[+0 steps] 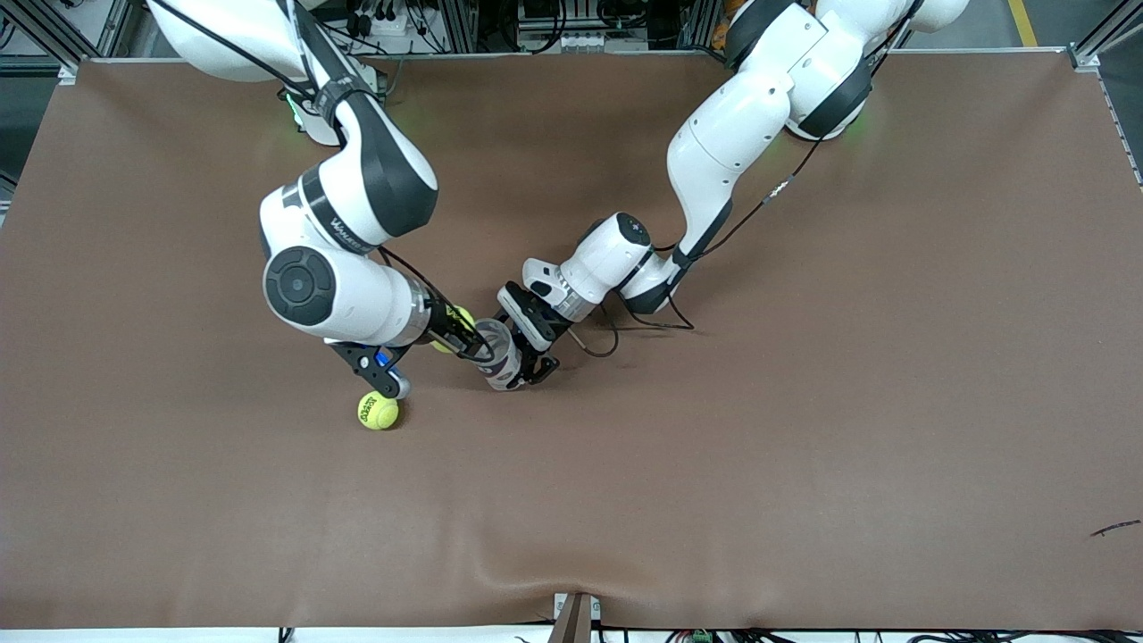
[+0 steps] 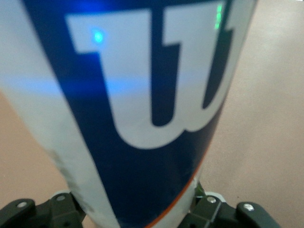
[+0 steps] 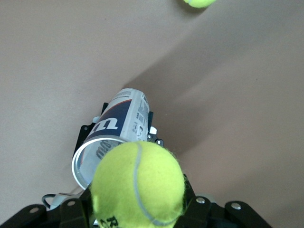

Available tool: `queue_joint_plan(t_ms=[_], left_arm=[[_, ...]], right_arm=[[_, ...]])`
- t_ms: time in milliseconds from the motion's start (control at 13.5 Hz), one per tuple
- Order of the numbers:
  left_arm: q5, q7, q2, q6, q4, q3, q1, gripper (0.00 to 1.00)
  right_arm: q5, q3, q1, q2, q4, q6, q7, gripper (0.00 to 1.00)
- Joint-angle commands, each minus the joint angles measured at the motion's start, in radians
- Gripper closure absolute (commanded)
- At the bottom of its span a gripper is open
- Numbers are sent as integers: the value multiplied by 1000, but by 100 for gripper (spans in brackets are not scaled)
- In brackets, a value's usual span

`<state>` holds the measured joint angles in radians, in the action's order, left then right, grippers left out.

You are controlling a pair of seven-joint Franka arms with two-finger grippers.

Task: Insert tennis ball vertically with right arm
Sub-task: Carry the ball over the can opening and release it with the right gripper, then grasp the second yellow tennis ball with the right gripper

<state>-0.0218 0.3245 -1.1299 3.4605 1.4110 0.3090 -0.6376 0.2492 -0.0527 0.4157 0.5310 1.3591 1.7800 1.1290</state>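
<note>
While loose ball (image 1: pixel 378 411) lies near (untouched), arms crowd can (image 1: pixel 500 355).

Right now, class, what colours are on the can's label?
Dark blue with white lettering on the can, plus a thin orange edge; the left wrist view shows it best.

Yellow tennis ball (image 3: pixel 137 183) held above the tilted can's (image 3: pixel 116 128) open mouth.

Tennis balls — two: one in right pincer (image 3: pixel 137 211), yellow-green tennis ball (image 3: pixel 137 183) over open can mouth; second tennis ball (image 1: pixel 378 411) loose on surface (image 1: pixel 804 446). Tennis ball cans — one, blue-and-white can (image 1: pixel 500 355), clamped in left pincer (image 1: pixel 522 366). Arms — two. Pincers — two.
</note>
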Motion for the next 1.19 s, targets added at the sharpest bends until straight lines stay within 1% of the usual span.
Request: queue_joint_plan(t_ms=[0, 148, 297, 371, 445, 742, 816, 964, 1038, 1113], left_arm=[[-9, 1, -8, 8, -10, -13, -17, 19], [-9, 1, -7, 8, -10, -13, -17, 19], [-9, 1, -7, 8, -10, -13, -17, 19], [-9, 1, -8, 8, -10, -13, -17, 19], [-9, 1, -7, 8, -10, -13, -17, 19], [-7, 1, -5, 8, -10, -13, -17, 18], [-7, 1, -7, 8, -10, -13, -17, 18], [-6, 2, -7, 8, -10, -13, -16, 18], [-4, 4, -7, 8, -10, -19, -16, 18], [-4, 4, -7, 8, -10, -24, -17, 16]], right_arm=[[9, 7, 8, 12, -9, 51, 55, 50], [2, 8, 38, 15, -9, 61, 74, 50], [2, 8, 44, 23, -9, 88, 97, 46], [2, 10, 44, 23, -9, 93, 98, 19], [2, 8, 44, 23, -9, 93, 100, 0], [-4, 14, 26, 21, -9, 91, 77, 0], [-8, 20, 5, 21, -9, 91, 60, 0], [-14, 20, -78, 21, -8, 90, -141, 0], [-43, 22, -107, 26, 1, 90, -250, 0], [-113, 22, -135, 50, 5, 90, -334, 0]])
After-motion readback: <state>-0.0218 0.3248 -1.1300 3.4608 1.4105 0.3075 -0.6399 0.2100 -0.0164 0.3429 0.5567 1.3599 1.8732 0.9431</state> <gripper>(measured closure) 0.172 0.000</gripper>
